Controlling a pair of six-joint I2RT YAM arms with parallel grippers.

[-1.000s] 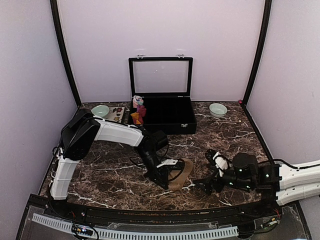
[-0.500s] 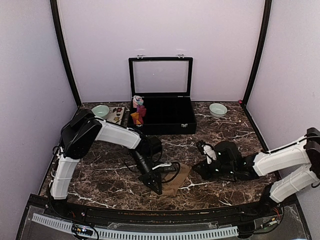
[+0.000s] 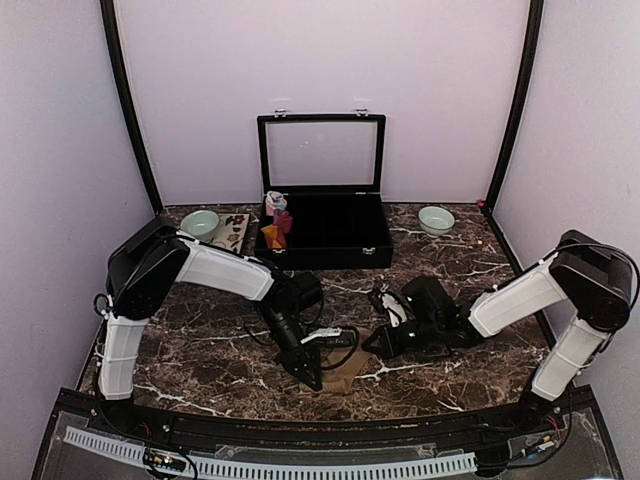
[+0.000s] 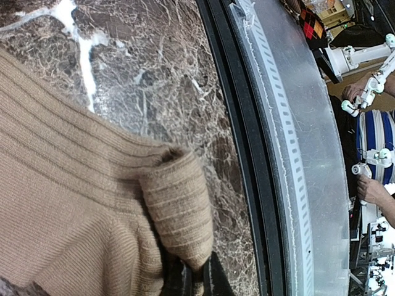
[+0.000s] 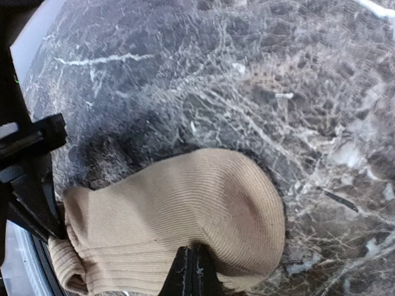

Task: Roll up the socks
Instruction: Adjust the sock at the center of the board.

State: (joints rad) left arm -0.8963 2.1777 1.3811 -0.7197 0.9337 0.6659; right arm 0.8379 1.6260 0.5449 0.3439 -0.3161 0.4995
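Tabletop (image 3: pixel 450 270): right gripper (image 5: pixel 191 259) now on tan sock (image 5: pixel 185 197)

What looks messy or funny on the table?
Only the tan sock near the front edge: it lies crumpled, one end curled into a little lump in the left gripper, the other end pinched by the right gripper. Nothing looks spilled or broken.

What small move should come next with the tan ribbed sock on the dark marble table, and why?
Probably the right hand should draw the toe end gently away from the left hand, to stretch the tan ribbed fabric sock flat. Both hands are shut on it, the left on the folded cuff, and the fabric looks bunched near that cuff.
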